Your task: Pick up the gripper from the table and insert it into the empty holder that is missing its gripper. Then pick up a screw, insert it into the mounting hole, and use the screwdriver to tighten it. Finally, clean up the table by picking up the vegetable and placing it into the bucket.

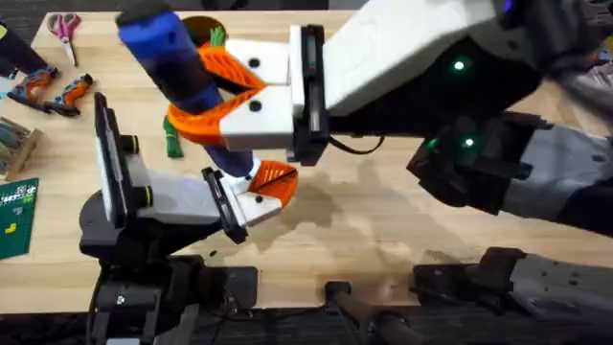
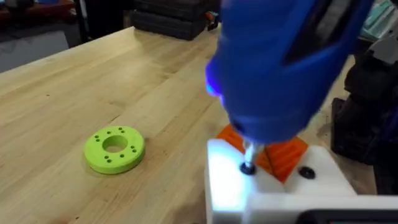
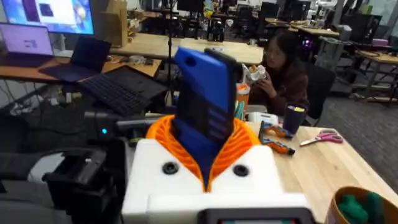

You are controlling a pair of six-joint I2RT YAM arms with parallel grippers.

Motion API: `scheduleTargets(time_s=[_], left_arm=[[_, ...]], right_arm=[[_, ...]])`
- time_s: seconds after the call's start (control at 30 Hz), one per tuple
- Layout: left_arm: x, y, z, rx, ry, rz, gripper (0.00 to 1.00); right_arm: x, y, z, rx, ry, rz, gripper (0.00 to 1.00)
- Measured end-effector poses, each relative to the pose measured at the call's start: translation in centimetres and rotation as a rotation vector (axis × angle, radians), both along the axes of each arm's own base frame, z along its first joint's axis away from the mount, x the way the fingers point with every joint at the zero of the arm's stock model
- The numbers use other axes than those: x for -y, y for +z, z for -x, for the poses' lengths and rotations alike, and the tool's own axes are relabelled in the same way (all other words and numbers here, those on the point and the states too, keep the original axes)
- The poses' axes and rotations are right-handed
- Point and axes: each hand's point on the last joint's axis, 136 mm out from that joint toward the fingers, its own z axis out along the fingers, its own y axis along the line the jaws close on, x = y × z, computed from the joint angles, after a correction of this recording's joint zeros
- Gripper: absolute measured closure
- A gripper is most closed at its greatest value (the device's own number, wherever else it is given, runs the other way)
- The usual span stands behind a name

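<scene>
Screwdriver (image 1: pixel 177 67), blue, pinched between the orange ribbed pads of the right gripper (image 1: pixel 225 91), body tilted up and away from the left arm's end; in the right wrist view the blue body (image 3: pixel 202 115) stands up between the two orange pads, squeezed from both sides. Metal tip (image 2: pixel 249 155) comes down onto a dark screw head (image 2: pixel 247 168) seated in the white block at the left arm's end, just beside an orange wedge (image 2: pixel 283 155) fitted into that block; a second dark screw head (image 2: pixel 306 172) sits on the far side of the wedge. Left gripper (image 1: pixel 259 192): one orange tip visible at its end under the screwdriver, cannot tell whether its fingers are spread or closed. Vegetable (image 1: pixel 172 144), dark green, lies on the bench (image 1: pixel 383 220) beside the screwdriver, partly hidden by the right gripper. Bucket (image 3: pixel 367 208) near the right gripper, green toy food inside. Bright green ring (image 2: pixel 114 149) with holes lies flat on the bench, apart from the white block
</scene>
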Motion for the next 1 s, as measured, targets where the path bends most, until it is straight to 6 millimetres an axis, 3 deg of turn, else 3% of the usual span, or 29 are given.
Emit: scheduleTargets(time_s=[0.43,0.7,0.77,0.8,1.0], left_arm=[[0.0,0.0,0.0,-0.001,0.000,0.000,0.997],[0.0,0.0,0.0,-0.001,0.000,0.000,0.997],[0.0,0.0,0.0,-0.001,0.000,0.000,0.997],[0.0,0.0,0.0,-0.001,0.000,0.000,0.997],[0.0,0.0,0.0,-0.001,0.000,0.000,0.997]], right_arm=[[0.7,4.8,-0.9,0.018,0.019,-0.054,0.975],[2.1,3.2,-5.5,-0.160,-0.102,0.190,0.975],[3.1,2.3,-7.0,-0.201,-0.177,0.266,0.975],[5.5,0.7,-9.8,-0.260,-0.336,0.373,0.975],[12.6,-2.2,-15.4,-0.388,-0.657,0.501,0.975]])
